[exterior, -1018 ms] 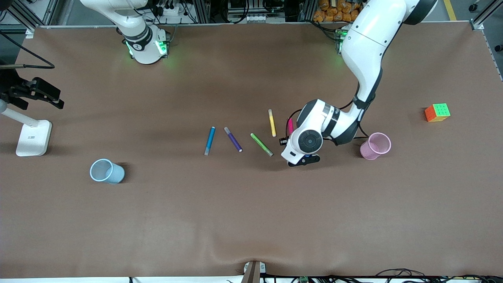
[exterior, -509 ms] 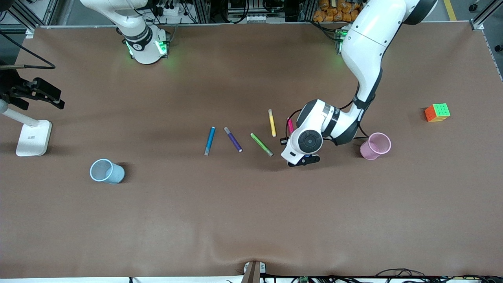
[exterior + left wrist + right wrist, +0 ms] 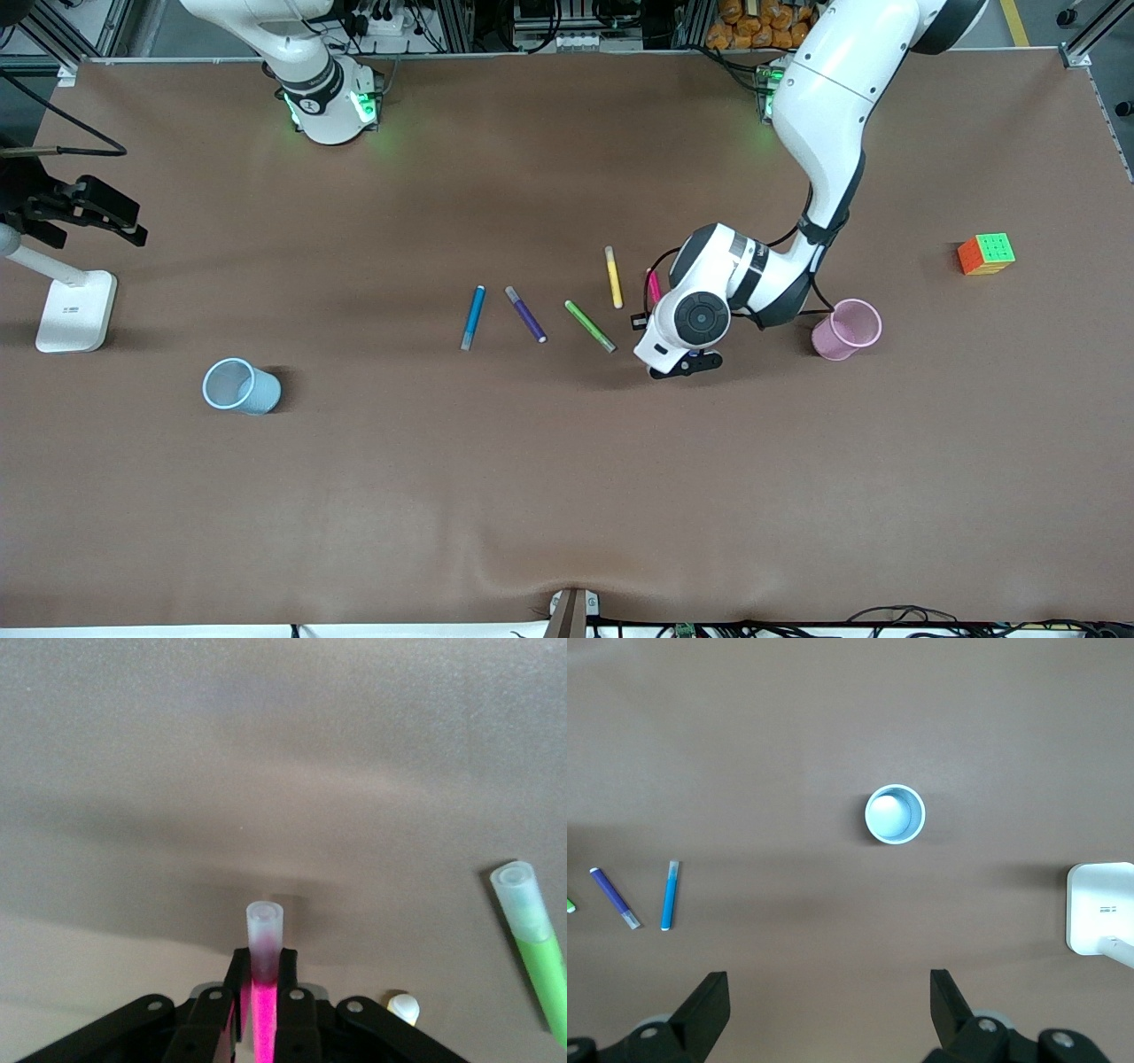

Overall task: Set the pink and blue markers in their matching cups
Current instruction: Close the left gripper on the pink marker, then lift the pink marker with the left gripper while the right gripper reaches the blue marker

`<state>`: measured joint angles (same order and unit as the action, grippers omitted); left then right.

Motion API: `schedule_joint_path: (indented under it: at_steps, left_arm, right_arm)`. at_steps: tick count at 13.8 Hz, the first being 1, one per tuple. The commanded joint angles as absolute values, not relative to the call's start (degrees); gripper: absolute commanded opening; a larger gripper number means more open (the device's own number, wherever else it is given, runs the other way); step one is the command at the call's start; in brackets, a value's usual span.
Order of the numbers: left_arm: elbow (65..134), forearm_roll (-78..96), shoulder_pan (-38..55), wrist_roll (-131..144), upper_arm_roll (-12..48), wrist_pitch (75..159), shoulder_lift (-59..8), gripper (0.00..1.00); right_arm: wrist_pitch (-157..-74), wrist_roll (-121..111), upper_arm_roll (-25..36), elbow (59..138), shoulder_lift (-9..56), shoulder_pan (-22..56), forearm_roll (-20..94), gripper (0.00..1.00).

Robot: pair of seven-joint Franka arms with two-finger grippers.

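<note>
My left gripper (image 3: 666,341) is low over the table beside the pale pink cup (image 3: 848,329). In the left wrist view its fingers (image 3: 288,970) are shut on the pink marker (image 3: 264,1001), just below its pale cap. One end of the pink marker (image 3: 654,285) shows past the hand in the front view. The blue marker (image 3: 473,316) lies on the table, also seen in the right wrist view (image 3: 670,895). The pale blue cup (image 3: 239,386) stands toward the right arm's end, upright in the right wrist view (image 3: 895,814). My right gripper (image 3: 828,992) is open, high over the table.
A purple marker (image 3: 525,314), a green marker (image 3: 589,325) and a yellow marker (image 3: 613,276) lie between the blue marker and my left hand. A colour cube (image 3: 986,253) sits well out on the left arm's side of the table. A white stand (image 3: 75,310) is at the right arm's end.
My left hand has shifted very slightly toward the front camera. The markers and cups have not moved.
</note>
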<state>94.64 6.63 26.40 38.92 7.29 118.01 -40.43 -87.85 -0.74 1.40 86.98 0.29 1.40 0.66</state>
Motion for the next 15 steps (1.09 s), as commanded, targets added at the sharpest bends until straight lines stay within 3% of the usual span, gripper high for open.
schedule_joint_path:
  at_steps: [1,7,12,15]
  left_arm:
    - [95.27,6.68,26.81,40.34,7.12,117.95,-39.46,0.00]
    - [95.10,6.59,26.02,40.43,7.12,117.34,-37.89,0.00]
    - [94.22,6.42,23.22,39.82,4.49,112.86,-31.83,0.00]
    - [89.41,2.82,18.65,38.59,4.57,105.76,-28.31,0.00]
  right_arm:
    - [-87.54,-0.18,1.49,87.01,0.44,2.98,-0.26,1.00]
    - [-88.59,0.17,1.49,86.66,5.79,10.45,0.27,1.00]
    - [-92.45,0.62,1.41,86.66,13.07,15.98,0.62,1.00]
    - [-94.83,0.79,1.49,86.66,18.79,18.37,0.79,1.00]
